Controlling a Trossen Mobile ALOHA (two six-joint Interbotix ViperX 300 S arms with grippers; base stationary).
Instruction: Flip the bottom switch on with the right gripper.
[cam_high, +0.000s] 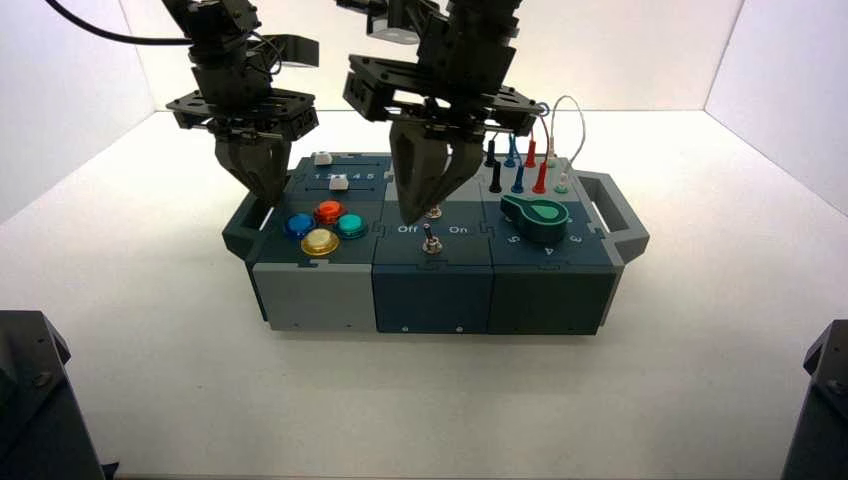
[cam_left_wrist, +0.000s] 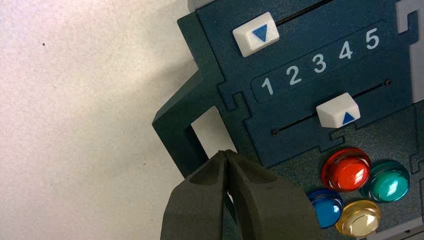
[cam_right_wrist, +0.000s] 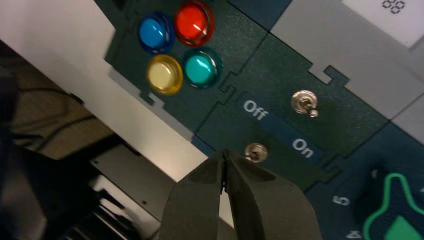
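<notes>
2 black arms, tapered dark fingers (cam_right_wrist: 260, 200)

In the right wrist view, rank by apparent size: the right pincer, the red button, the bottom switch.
1. Right pincer, closest to the camera, so nearness inflates it.
2. Red button.
3. Bottom switch, the smallest.

In the right wrist view the green pointer knob (cam_right_wrist: 397, 210) and the white display panel (cam_right_wrist: 387, 15) run off the edge, their remainder unseen.
</notes>
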